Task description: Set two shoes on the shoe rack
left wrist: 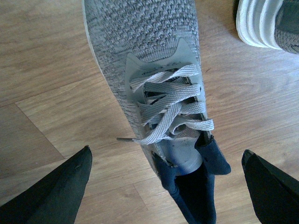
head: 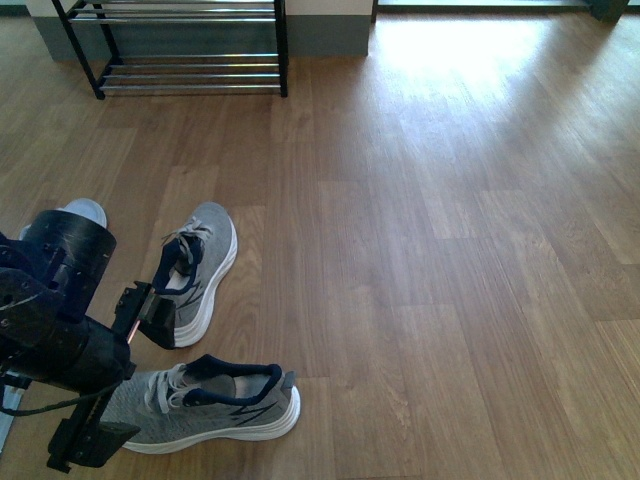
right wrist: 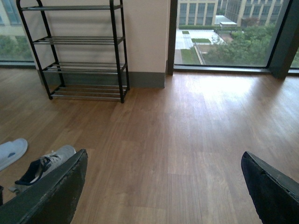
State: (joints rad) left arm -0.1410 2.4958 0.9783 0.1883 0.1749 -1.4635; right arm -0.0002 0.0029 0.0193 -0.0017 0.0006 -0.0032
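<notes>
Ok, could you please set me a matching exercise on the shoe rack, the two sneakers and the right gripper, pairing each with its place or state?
Things:
1. shoe rack
2. far sneaker
3. near sneaker
4. right gripper

Places or states:
A. open, holding nothing
B. lying crosswise, heel toward the right
C. standing against the wall
D. toe pointing at the rack, beyond the open left gripper

Pairs: 1-C; 2-D; 3-B; 4-A
</notes>
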